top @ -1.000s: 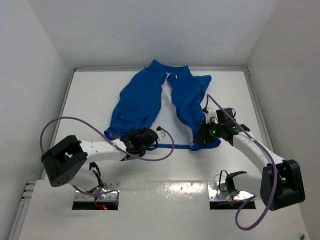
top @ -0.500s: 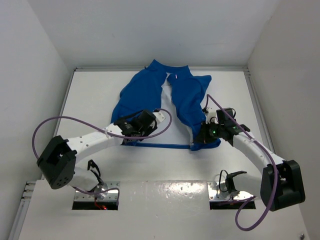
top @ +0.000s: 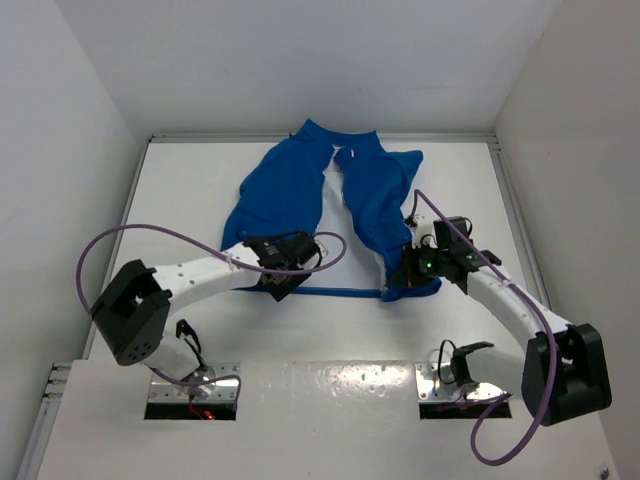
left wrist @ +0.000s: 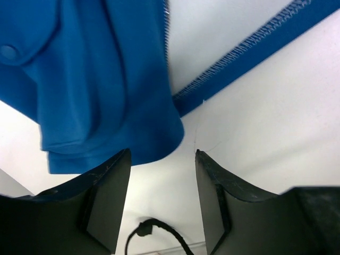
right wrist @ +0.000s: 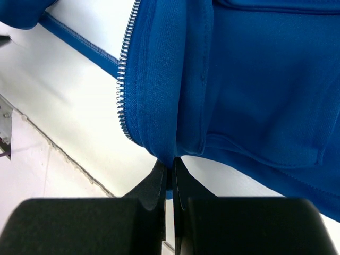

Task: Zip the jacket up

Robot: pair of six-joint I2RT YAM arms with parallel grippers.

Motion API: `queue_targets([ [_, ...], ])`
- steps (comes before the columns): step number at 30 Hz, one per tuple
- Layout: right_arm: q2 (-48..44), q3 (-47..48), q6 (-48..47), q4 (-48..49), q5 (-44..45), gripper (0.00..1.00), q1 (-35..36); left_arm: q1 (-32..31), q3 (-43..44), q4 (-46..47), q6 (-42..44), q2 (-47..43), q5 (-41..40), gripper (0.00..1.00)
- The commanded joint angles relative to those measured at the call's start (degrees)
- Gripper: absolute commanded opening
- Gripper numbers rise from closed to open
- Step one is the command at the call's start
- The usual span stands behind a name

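Observation:
The royal-blue jacket [top: 285, 195] lies open on the white table, collar at the far side, with its two front panels spread apart. A narrow blue strip [top: 340, 292] runs between their lower corners. My left gripper [top: 285, 268] hovers open at the left panel's lower corner [left wrist: 133, 133], which lies just beyond the fingertips, and table and a thin black cable show between the fingers [left wrist: 162, 154]. My right gripper [top: 405, 270] is shut on the lower corner of the right panel [right wrist: 171, 162], beside the silver zipper teeth [right wrist: 123, 79].
White walls close in the table on the left, right and far sides. Purple cables loop off both arms [top: 140, 235]. A thin black cable [left wrist: 154, 234] lies under the left fingers. Metal mounting plates [top: 195, 390] sit at the near edge.
The left gripper has opened from shut. It swung up over the left panel's lower edge, then settled back slightly nearer. The right gripper has kept its hold and place.

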Motion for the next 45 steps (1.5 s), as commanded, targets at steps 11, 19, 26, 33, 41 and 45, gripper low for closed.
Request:
queue_targets([
  [11, -1.92, -0.50, -0.50, -0.01, -0.56, 0.00, 0.16, -2.31, 5.47, -2.28, -4.10, 1.95, -1.03, 0.50],
  [19, -1.40, 0.11, -1.29, -0.62, -0.65, 0.00, 0.16, 1.02, 12.07, 0.98, 9.65, -16.80, 34.74, 1.00],
  [26, -1.40, 0.29, -2.61, -2.02, -0.12, 0.00, -0.01, 5.60, -4.88, 16.53, 13.23, -38.74, 53.30, 1.00],
  [33, -0.87, 0.29, -4.63, -3.96, -0.12, 0.00, -0.01, 3.76, -3.56, 16.01, 9.55, -39.46, 55.87, 1.00],
  [41, -2.80, 0.12, -5.95, -5.37, 0.41, 0.00, 0.25, 3.76, -0.84, 15.40, 5.59, -41.40, 56.48, 1.00],
  [45, -3.16, -0.76, -6.21, -4.14, 1.20, 0.00, 0.25, 3.76, -0.83, 15.39, 3.58, -40.00, 54.56, 1.00],
])
